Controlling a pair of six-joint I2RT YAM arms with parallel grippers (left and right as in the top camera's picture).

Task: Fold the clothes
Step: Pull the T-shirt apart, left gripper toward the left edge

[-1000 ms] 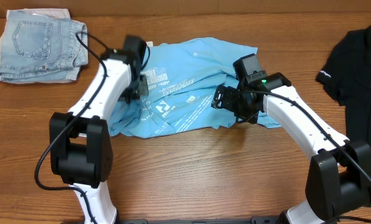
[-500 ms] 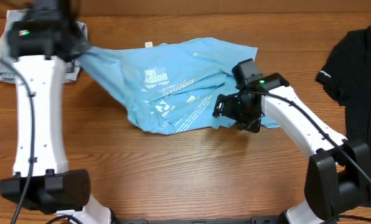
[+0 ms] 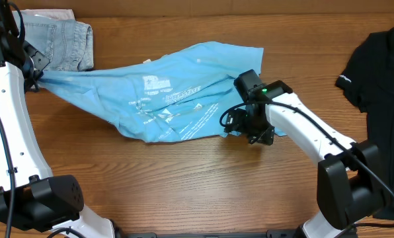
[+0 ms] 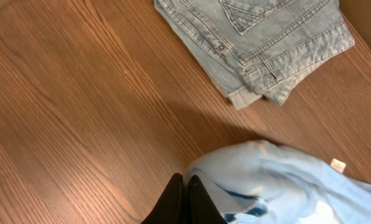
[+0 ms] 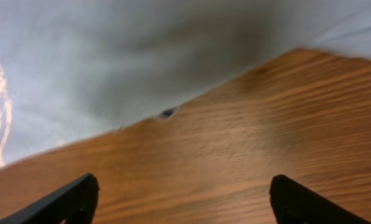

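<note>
The left arm [image 3: 10, 129] reaches far out, just below the denim shorts [image 3: 61, 43]. The left gripper [image 4: 187, 190] is pinched closed on a corner of the sky-blue T-shirt [image 3: 177, 86]. The shirt lies stretched to the right of the shorts. The right gripper [image 5: 184, 186], at the shirt's edge far from the shorts, stands wide and holds nothing.

gripper [image 5: 184, 198] spread wide over wooden table [image 5: 248, 143] beside blue t-shirt [image 5: 111, 56] edge.

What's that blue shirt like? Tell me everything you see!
The shirt is sky-blue, soft, thin-looking cloth with white lettering on top. It lies creased on the wooden table, drawn out to a point on the left, where the left gripper pinches its corner near the denim shorts. A small white tag shows by its upper edge. The right gripper sits open at its lower right edge, not holding it.
</note>
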